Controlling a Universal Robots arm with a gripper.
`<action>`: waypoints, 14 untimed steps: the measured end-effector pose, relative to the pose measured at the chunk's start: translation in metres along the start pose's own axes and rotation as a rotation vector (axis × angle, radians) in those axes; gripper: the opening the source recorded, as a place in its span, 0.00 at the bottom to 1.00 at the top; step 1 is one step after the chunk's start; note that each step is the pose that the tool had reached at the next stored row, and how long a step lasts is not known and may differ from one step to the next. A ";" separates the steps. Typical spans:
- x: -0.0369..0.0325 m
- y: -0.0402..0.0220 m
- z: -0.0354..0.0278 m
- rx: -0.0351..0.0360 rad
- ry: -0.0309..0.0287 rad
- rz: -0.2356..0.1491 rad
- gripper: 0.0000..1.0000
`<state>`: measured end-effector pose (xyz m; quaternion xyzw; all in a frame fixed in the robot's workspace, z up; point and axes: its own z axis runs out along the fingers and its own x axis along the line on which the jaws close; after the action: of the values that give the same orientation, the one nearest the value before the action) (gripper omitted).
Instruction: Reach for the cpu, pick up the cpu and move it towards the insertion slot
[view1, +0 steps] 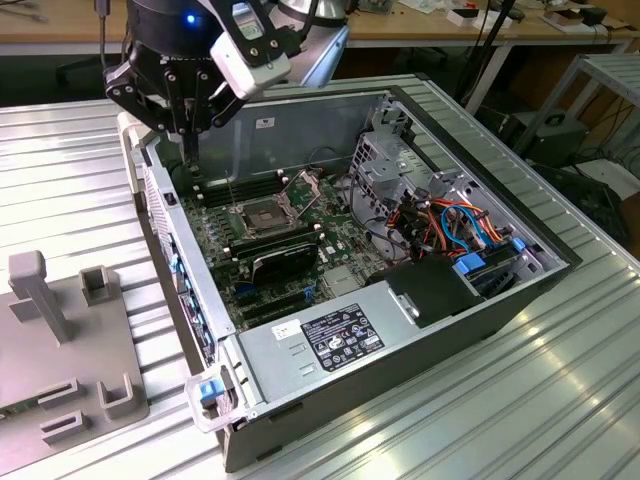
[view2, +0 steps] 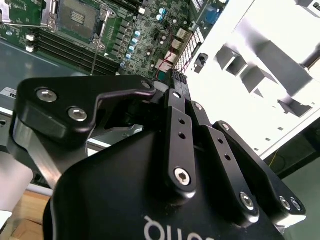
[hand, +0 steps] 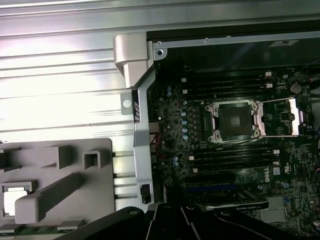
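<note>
Your black claw (view1: 190, 148) hangs empty, fingers pressed together, over the open metal case's (view1: 300, 115) corner edge. The first wrist view shows the pale square cpu (hand: 14, 200) in a grey tray (hand: 97, 200) outside, well apart from the silver-framed insertion slot (hand: 235, 122).

Gripper (view2: 175, 91) matte black, jointed plates, silver screw heads (view2: 182, 176). Wrist (view1: 158, 35) black with a blue light (view1: 189, 18). Silver-grey block (view1: 250, 55) alongside.

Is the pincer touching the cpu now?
Apart. The first wrist view shows the cpu lying in the grey tray, with the tray's post, the ribbed table and the case's edge between it and the pincer.
</note>
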<state>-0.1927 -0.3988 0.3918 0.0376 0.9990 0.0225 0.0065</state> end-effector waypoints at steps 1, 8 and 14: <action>0.0009 -0.0001 0.0000 0.0001 0.0002 0.000 0.11; 0.0082 -0.0006 0.0000 0.0001 0.0013 0.000 0.11; 0.0173 -0.0013 0.0001 0.0002 0.0033 0.000 0.11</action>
<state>-0.2101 -0.3988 0.3914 0.0376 0.9990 0.0225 0.0048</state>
